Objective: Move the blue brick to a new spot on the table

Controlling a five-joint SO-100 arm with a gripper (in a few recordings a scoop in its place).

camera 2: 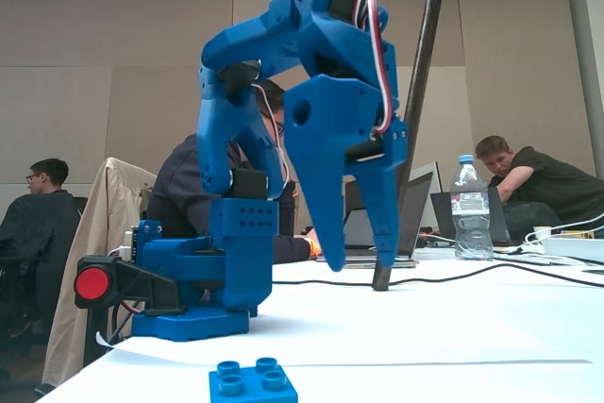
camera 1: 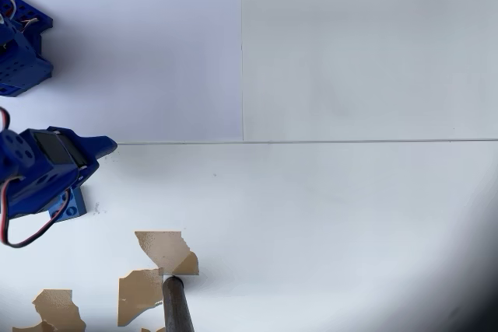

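In the fixed view the gripper (camera 2: 354, 257) hangs above the table (camera 2: 453, 327) with its two long, tapering blue plastic fingers pointing down, their tips apart with a clear gap between them and nothing held. The fingers are smooth, matte moulded plastic, broad at the top and narrowing to blunt points; a round hole pierces the wider one, and red and white wires loop over the joint above. The blue brick (camera 2: 252, 382) lies flat on the table below and in front of the gripper, toward the camera and a little to the picture's left of the fingertips, apart from them. It is a small square of glossy blue plastic with round raised studs on top.

From overhead, the gripper (camera 1: 97, 148) shows as a blunt blue wedge at the picture's left, and the blue brick (camera 1: 71, 206) peeks out from beneath the arm's body, just below and left of the fingertip. The table (camera 1: 350, 215) is a smooth white surface crossed by thin seam lines; brown, ragged chipped patches (camera 1: 163, 250) lie below and to the right of the gripper, where a dark round pole (camera 1: 177, 305) stands. A plain white paper sheet (camera 1: 156, 44) lies flat above the gripper.
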